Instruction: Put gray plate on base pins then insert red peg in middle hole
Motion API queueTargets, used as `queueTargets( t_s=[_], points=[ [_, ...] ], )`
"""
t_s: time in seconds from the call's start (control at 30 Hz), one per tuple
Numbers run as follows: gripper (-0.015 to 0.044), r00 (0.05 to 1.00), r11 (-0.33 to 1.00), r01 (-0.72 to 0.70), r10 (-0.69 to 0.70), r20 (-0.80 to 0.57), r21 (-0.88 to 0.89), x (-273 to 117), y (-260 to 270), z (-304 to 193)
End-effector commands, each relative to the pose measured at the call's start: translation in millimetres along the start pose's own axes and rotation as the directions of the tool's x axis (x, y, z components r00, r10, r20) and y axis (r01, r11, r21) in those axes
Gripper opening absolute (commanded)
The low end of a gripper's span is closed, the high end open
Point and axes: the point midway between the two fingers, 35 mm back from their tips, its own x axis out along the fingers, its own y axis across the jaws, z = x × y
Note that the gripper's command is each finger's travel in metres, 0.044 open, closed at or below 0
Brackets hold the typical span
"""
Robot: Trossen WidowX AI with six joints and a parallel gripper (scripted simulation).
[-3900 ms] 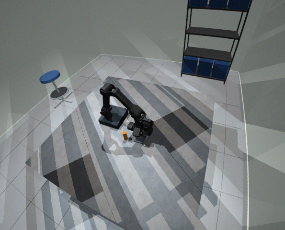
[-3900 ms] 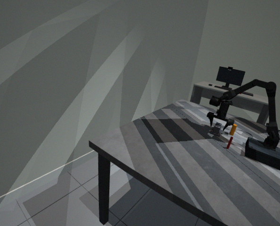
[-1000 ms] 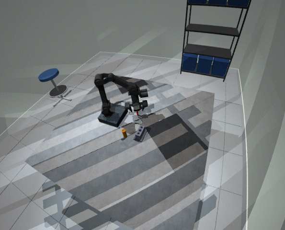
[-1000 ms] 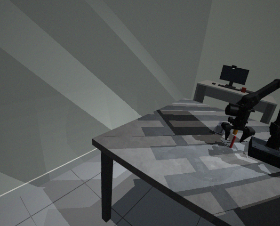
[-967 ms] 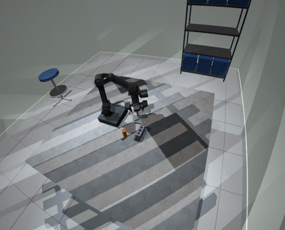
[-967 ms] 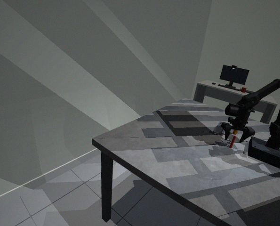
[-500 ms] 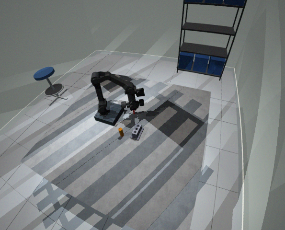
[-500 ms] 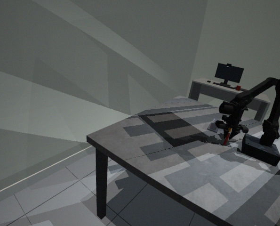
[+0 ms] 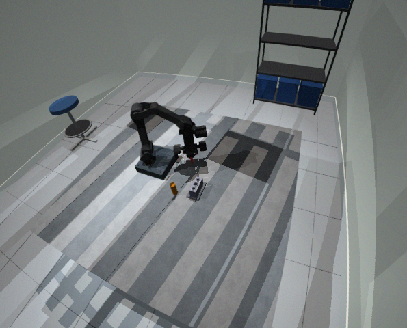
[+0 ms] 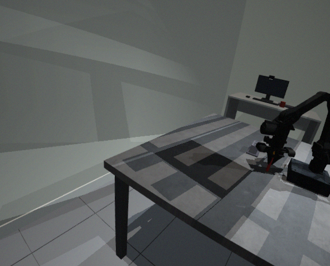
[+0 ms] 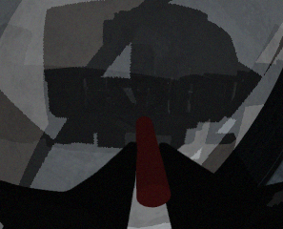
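Observation:
The red peg [image 9: 191, 160] [image 10: 269, 167] [image 11: 151, 174] stands slightly tilted between the fingertips, its lower part showing below them in the exterior view. My gripper [image 9: 191, 156] [image 10: 271, 160] [image 11: 148, 149] points down and is shut on the peg, low over the table. The gray plate and its base [image 9: 195, 193] [image 10: 252, 151] show as one small gray block on a thin wider foot, with a row of three dark round spots on top. They are apart from the gripper. The block is too small to tell whether the plate lies fully flat; the pins are not distinct.
An orange cylinder [image 9: 174, 188] stands near the gray block, on the side of the arm's mount [image 9: 152, 171] [image 10: 309, 178]. The table edge [image 10: 187, 219] runs across the front of the exterior view. Striped shadows cover the table. A stool, a shelf and a desk stand farther off.

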Motion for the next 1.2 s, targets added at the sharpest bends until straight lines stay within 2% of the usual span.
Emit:
queueTargets(
  t_s=[0.0,0.73,0.77,1.17],
  points=[
    [0.0000,1.000,1.000,-0.009,0.009,-0.001,-0.003,-10.0,3.2,-0.1],
    [0.0000,1.000,1.000,-0.009,0.009,-0.001,-0.003,-78.4,8.4,-0.4],
    [0.0000,1.000,1.000,0.001,-0.001,0.000,-0.007,-67.0,7.7,-0.2],
    [0.0000,1.000,1.000,-0.010,0.010,-0.005,-0.012,-69.2,16.2,24.5]
  ],
)
